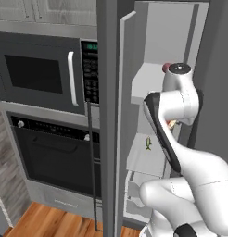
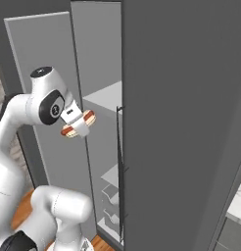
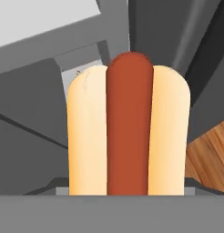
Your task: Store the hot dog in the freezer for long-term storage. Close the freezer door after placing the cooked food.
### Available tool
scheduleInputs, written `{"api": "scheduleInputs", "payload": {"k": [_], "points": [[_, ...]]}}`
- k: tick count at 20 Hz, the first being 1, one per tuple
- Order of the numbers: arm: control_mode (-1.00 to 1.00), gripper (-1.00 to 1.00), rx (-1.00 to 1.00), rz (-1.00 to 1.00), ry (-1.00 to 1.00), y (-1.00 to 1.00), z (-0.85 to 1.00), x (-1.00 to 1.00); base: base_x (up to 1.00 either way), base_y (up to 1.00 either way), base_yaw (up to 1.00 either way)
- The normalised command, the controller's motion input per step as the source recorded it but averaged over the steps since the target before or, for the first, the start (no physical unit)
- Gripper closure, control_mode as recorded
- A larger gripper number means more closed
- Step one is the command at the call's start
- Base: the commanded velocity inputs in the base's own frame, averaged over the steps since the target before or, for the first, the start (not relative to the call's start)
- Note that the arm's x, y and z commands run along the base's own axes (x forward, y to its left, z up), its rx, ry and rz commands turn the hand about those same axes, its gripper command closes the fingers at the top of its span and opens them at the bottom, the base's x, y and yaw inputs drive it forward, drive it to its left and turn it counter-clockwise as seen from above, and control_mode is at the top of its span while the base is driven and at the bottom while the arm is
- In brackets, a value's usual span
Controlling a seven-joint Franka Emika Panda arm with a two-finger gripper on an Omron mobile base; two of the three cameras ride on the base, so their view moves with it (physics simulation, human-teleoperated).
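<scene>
At the left stand a black microwave (image 1: pixel 41 74) and, below it, a black oven (image 1: pixel 55 157). Next comes the freezer door (image 1: pixel 111 115), swung open edge-on. Inside the freezer (image 1: pixel 153 78), a small green-yellow item (image 1: pixel 148 144) lies on a white shelf. In front of the opening, the gripper (image 2: pixel 79 123) pinches the hot dog (image 2: pixel 78 123) crosswise, held in the air.

Hand (image 2: pixel 78 123) raised, clamped, arm bent.
</scene>
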Motion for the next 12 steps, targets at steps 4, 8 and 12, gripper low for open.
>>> {"api": "scheduleInputs", "payload": {"k": [4, 8, 12], "points": [[-1.0, 1.0, 0.02, 0.03, 0.05, -0.26, 0.02, 0.53, 0.0, 0.0, 0.0], [-1.0, 1.0, 0.01, 0.0, 0.07, -0.17, 0.05, 0.6, 0.0, 0.0, 0.0], [-1.0, 1.0, 0.0, 0.0, 0.01, -0.14, 0.13, 0.55, 0.0, 0.0, 0.0]]}}
